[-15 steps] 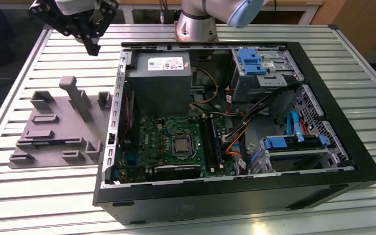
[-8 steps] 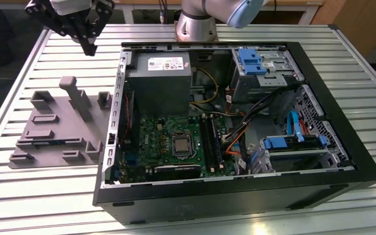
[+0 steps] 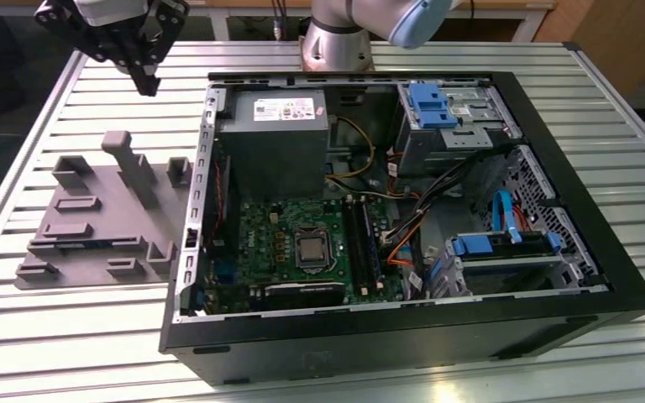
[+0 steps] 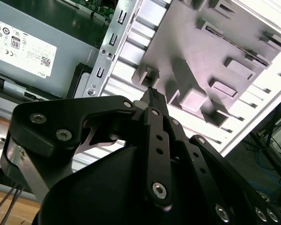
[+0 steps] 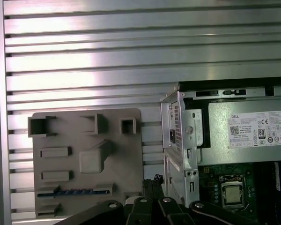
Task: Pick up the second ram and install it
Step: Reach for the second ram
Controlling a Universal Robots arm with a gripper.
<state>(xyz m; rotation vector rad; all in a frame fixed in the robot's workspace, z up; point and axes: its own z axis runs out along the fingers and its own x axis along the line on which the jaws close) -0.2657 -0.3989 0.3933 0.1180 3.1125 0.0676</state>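
Second ram (image 5: 70, 191): thin, long blue-green memory stick, seen in the first wrist view lying edge-up in a groove of the grey moulded plastic holder tray (image 5: 131, 154). It is not yet lifted and nothing is touching it. The tray is set on the ribbed aluminium table (image 3: 76, 336), just beside the open black computer case (image 3: 412, 336), at the exterior view's left. Black two-finger gripper (image 3: 147, 84): held high above the table's far edge, well apart from the stick, fingertips (image 4: 152, 95) drawn together with nothing held between them. Destination: long black memory slots (image 3: 362, 243) on the green motherboard (image 3: 289, 222) inside the case, near the processor socket (whether any slot is already filled cannot be told). Progress is judged as early: pickup not begun, and carrying, aligning and seating in a slot all left to be done.
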